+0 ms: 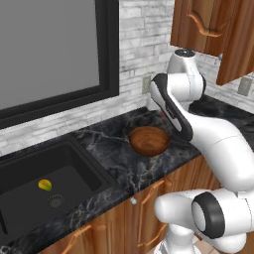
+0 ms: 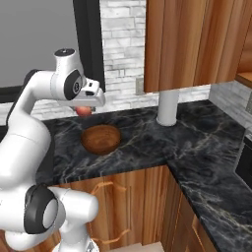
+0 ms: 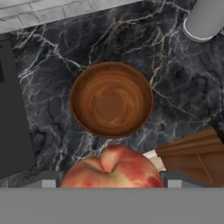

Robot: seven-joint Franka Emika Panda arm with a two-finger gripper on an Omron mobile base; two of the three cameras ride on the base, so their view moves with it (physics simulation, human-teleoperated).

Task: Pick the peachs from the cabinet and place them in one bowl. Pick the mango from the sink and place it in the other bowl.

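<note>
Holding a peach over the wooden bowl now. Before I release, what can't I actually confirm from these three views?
- Gripper fingertips: hand view, visible on either side of the peach.
- Peach's underside: cut off by the hand view's bottom edge.
- Peach in the left base view: mostly hidden by the arm.
- Wooden bowl: looks bare inside; height above it unclear.
- Mango: small, details indistinct.

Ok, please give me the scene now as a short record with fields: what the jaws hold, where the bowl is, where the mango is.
gripper: gripper with jaws shut on the peach, held above the counter
wooden bowl: wooden bowl on the black marble counter, empty, below and just ahead of the held fruit
mango: mango lying in the sink, near the drain
grey cylinder: grey cylinder upright on the counter, apart from the bowl
</note>
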